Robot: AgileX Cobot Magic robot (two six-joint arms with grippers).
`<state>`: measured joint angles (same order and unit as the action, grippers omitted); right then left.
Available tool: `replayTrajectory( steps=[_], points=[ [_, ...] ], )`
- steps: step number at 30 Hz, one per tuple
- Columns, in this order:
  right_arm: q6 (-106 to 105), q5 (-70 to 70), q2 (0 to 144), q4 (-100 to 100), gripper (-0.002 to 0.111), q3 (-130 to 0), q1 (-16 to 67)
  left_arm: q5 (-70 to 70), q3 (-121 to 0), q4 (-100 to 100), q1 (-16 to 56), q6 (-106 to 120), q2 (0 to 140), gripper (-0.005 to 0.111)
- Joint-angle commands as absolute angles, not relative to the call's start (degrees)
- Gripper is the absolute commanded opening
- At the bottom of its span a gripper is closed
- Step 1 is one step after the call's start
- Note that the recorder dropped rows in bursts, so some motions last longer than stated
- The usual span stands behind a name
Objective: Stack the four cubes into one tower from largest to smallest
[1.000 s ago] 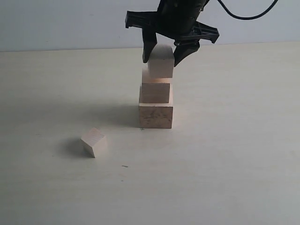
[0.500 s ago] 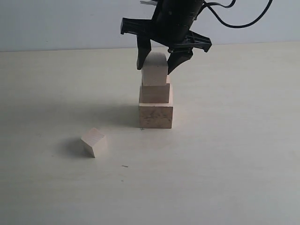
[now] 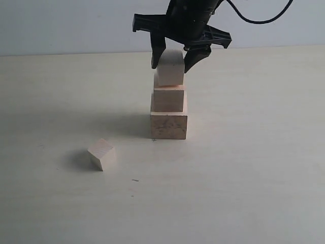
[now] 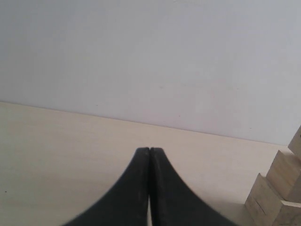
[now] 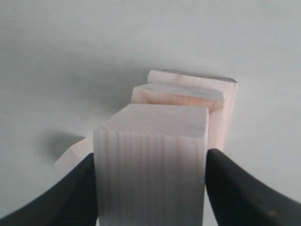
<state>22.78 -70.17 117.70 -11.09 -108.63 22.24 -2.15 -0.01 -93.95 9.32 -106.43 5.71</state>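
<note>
The largest cube (image 3: 169, 126) stands on the table with the second cube (image 3: 168, 99) on it, forming the lower tower. My right gripper (image 3: 172, 67) is shut on the third cube (image 3: 170, 71), right at the second cube's top. I cannot tell whether they touch. In the right wrist view the fingers (image 5: 75, 188) flank that held cube (image 5: 150, 160), with the two stacked cubes (image 5: 176, 94) beyond. The smallest cube (image 3: 102, 154) lies alone, tilted, to the front left. My left gripper (image 4: 149, 150) is shut and empty. The tower's steps (image 4: 277, 197) show at that view's edge.
A pale table (image 3: 254, 178) stretches all round the tower, with a plain light wall (image 3: 61, 25) behind. A black cable (image 3: 259, 19) trails from the right arm at the top right.
The right gripper with its cube shifted left over the tower, dipped, then came up slightly. The smallest cube and the lower two cubes have not moved.
</note>
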Motion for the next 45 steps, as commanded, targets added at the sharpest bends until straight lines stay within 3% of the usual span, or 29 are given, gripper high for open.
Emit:
replayTrajectory(
  steps=[1,45],
  points=[
    [23.7,-70.0,117.9,-9.8,0.024,-109.2,22.0,-2.1,0.0,-94.1,9.7,-106.7,5.5,0.0],
    [27.4,-70.0,117.9,-11.1,0.024,-109.2,22.0,-2.1,0.0,-94.1,9.7,-106.5,5.5,0.0]
  ],
)
